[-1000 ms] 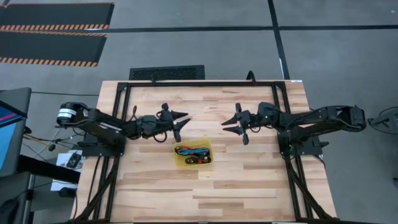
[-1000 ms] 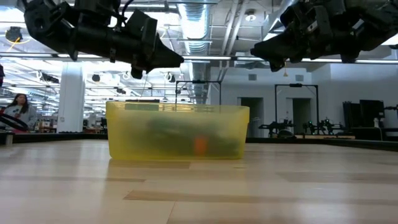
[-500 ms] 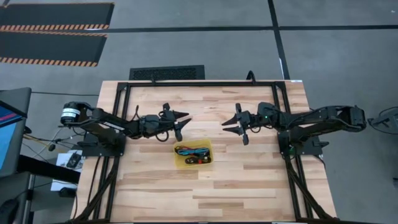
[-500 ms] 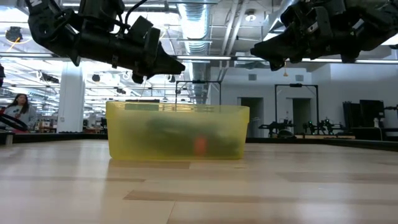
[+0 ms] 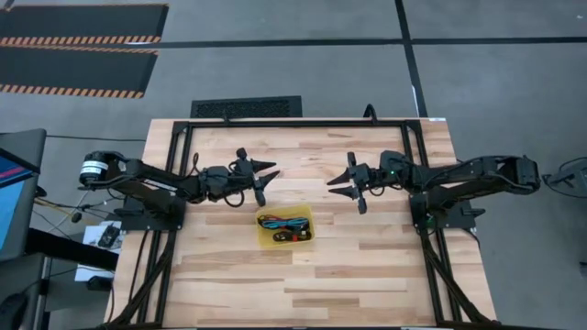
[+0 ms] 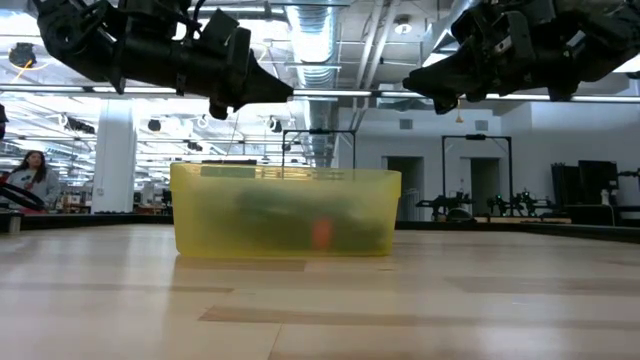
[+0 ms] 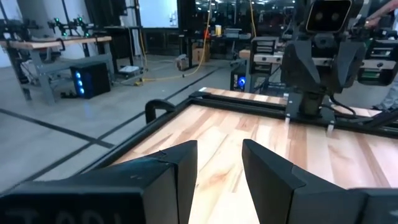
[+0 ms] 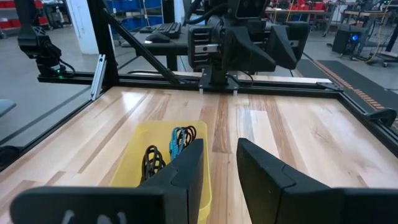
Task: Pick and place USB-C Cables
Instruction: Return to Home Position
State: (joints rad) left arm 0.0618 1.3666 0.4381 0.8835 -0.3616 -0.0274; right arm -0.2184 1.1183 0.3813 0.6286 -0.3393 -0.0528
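Observation:
The USB-C cables [image 5: 286, 226] lie as small bundles inside the yellow tray [image 5: 260, 240], which sits on the table midway between my arms. The right wrist view shows a black bundle [image 8: 151, 159] and a teal one [image 8: 179, 139] in the tray [image 8: 134, 167]. In the low view they are only dark and orange blurs behind the tray's wall [image 6: 285, 212]. My left gripper [image 5: 268, 179] hovers open beyond the tray's far left corner. My right gripper [image 5: 337, 186] hovers open beyond its far right corner. Both are empty and well above the table [image 6: 250, 90] [image 6: 430, 80].
Bare wood stretches all round the tray. A black metal frame [image 5: 293, 123] borders the table's far and side edges. The two arms face each other across the table's middle [image 7: 317, 56] [image 8: 239, 37]. A person [image 6: 30, 172] sits in the room far behind.
My left gripper tipped its fingers down a little, then came back level at about the same spot above the tray's far left corner. The right arm, the tray and the cables have kept still.

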